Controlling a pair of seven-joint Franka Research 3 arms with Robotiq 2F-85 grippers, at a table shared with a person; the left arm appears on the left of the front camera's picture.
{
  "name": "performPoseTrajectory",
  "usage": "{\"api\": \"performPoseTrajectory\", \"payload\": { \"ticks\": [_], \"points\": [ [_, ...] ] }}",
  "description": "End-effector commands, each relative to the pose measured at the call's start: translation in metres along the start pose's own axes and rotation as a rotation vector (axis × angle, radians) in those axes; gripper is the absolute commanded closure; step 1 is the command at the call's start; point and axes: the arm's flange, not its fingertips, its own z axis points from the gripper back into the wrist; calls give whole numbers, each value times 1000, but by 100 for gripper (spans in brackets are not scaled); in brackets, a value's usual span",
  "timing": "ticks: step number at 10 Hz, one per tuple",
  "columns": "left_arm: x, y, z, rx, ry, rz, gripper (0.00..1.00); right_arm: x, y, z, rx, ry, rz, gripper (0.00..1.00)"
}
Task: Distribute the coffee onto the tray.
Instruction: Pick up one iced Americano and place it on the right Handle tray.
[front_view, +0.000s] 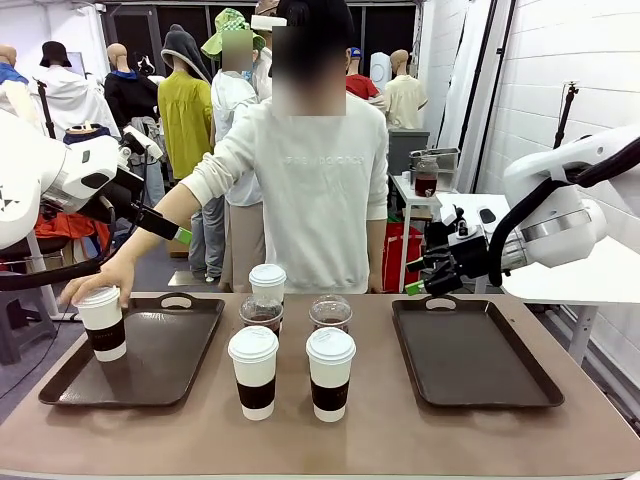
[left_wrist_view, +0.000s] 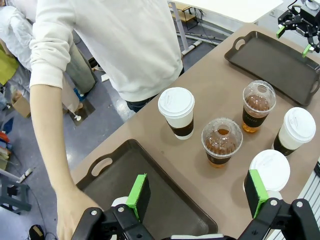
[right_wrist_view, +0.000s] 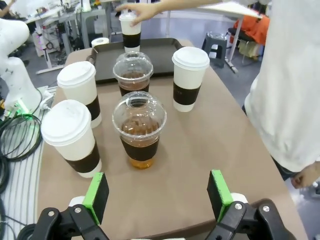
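Person's hand (front_view: 98, 288) is placing a paper cup (front_view: 104, 325) on the tray (front_view: 170, 352).
Left claw (left_wrist_view: 197, 187) and right claw (right_wrist_view: 157, 191) are hanging open, empty; the dome-lidded cup (right_wrist_view: 139, 132) ahead of the right is awaiting a grasp.

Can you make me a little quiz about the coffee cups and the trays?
1. Pick one: how many white-lidded paper cups stand on the table between the left tray and the right tray? A two, B three, C five.
2. True or false: both clear dome-lidded cups stand on the table, not on a tray.
3. Fill the gap: the person's hand rests on a cup standing on the ___ tray.
Key: 1 B; 2 true; 3 left.
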Motion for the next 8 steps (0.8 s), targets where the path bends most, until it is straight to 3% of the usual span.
{"api": "performPoseTrajectory", "payload": {
  "ticks": [1,3,8],
  "points": [
    [0,1,0,-4,-3,-2,0,-27,-19,-26,-4,-94,56,0],
    [0,1,0,-4,-3,-2,0,-52,-26,-45,52,-167,86,0],
    [0,1,0,-4,-3,-2,0,-99,-31,-91,138,-234,53,0]
  ]
}}
